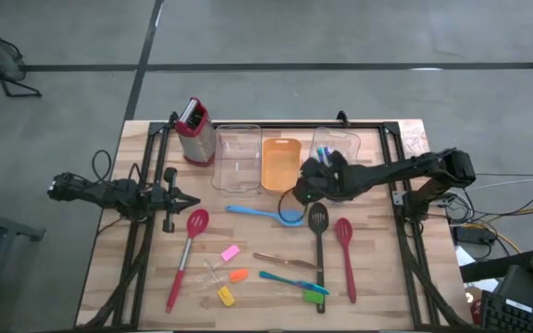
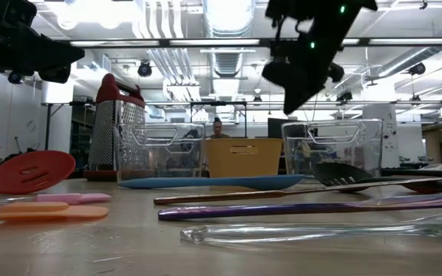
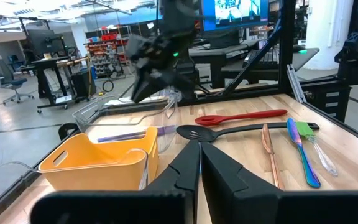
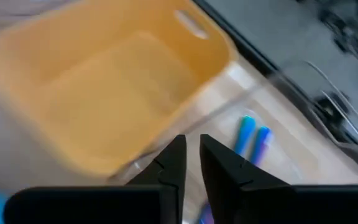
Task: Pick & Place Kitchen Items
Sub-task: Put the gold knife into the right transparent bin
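High view: left gripper waits pinched shut and empty at the table's left edge; right gripper hovers by the orange plastic tray, fingers nearly closed, empty; long blue plastic spoon lies crosswise just beneath it

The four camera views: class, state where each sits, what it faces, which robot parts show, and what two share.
High view: overhead, looking down on the wooden table; both arms show.
Low view: table height, facing the room; an arm hangs above.
Left wrist view: behind the left hand, facing the orange plastic tray.
Right wrist view: above that tray, right hand showing.
Shared: the tray appears in both wrist views.
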Available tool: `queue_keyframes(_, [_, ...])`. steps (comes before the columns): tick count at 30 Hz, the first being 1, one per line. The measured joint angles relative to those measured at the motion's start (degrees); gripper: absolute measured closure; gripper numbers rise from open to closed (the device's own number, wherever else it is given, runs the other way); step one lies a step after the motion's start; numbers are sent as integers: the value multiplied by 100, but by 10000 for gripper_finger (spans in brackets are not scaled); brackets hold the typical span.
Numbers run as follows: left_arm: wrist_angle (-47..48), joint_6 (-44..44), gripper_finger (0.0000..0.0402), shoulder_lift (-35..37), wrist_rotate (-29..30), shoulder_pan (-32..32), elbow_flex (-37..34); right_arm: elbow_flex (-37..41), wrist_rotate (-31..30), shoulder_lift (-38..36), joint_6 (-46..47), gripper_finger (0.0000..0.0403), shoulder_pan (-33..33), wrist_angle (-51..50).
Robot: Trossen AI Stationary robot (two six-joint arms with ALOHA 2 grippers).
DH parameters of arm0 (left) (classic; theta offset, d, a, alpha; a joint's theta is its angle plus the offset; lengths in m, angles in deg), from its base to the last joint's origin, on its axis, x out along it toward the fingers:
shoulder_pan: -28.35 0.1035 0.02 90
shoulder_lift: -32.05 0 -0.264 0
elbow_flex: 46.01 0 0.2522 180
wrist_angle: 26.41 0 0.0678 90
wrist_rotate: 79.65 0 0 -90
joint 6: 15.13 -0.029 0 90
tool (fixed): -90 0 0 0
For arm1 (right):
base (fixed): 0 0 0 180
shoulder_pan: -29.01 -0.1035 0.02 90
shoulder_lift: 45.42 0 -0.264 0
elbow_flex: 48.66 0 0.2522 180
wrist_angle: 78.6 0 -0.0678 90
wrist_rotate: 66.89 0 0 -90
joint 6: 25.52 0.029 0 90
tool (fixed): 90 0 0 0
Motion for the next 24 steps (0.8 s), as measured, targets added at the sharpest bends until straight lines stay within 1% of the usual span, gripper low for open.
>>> queue_keyframes(6, [1,1,383,0,1,-1,0,-244,157,0,-263,310,-755,290])
queue_keyframes(11, [0,1,380,0,1,0,-1,-209,327,0,-663,266,-1278,1013])
queue_keyframes(14, [0,0,382,0,0,0,0,-158,661,0,-899,246,-1498,1248])
queue_keyframes(19, [1,1,382,0,1,1,0,-82,936,68,-1208,228,-1774,1511])
queue_keyframes(24, [-1,0,381,0,0,0,0,-73,1218,383,-1235,222,-1927,1583])
